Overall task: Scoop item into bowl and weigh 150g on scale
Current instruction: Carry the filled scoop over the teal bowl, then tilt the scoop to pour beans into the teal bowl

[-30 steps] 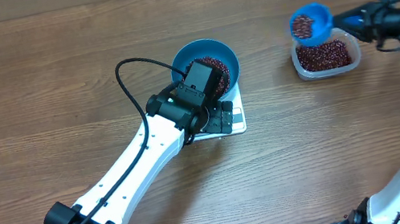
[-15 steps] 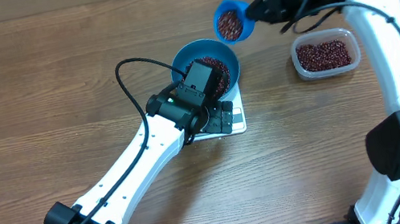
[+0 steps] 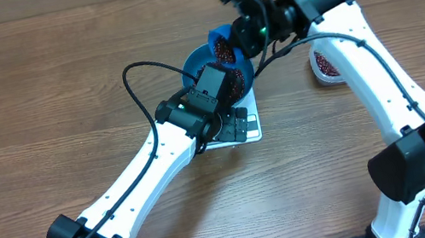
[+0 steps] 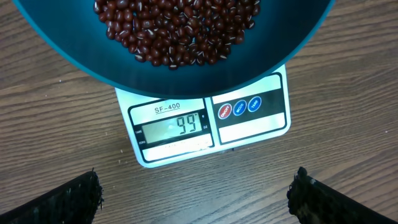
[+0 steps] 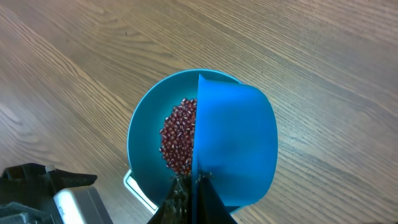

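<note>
scoop (image 5: 236,149) clamped in right end effector (image 5: 191,198) above bowl (image 5: 144,118) | left end effector (image 4: 198,196) spread wide, empty

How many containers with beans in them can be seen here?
3: the blue bowl on the scale; the small blue scoop held by the right tool above the bowl; the clear tub to its right, mostly hidden behind the right arm.

Brown wood-grain table (image 3: 19,99), plank seams, even overhead light.
</note>
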`<state>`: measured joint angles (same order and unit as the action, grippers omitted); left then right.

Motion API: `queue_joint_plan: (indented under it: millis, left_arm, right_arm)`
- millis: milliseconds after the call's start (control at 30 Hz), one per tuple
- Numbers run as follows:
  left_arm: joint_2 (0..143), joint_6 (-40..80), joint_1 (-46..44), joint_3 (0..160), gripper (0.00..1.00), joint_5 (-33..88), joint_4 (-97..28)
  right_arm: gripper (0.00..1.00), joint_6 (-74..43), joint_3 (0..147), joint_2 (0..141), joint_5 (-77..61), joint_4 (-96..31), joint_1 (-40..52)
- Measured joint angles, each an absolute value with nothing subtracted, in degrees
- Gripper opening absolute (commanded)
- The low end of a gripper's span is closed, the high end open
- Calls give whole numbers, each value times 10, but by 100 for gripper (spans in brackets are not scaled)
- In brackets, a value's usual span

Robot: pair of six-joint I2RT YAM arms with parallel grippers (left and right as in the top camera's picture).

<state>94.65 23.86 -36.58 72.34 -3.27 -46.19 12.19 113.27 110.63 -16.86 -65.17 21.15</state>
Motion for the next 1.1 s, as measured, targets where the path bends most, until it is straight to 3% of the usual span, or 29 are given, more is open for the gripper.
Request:
queue_joint_plan:
  millis: [1100]
  left_arm:
    - [947,239,-366,723,99,-33,-462]
  right_arm:
    - [4,136,1133,1106,-124,-654,230]
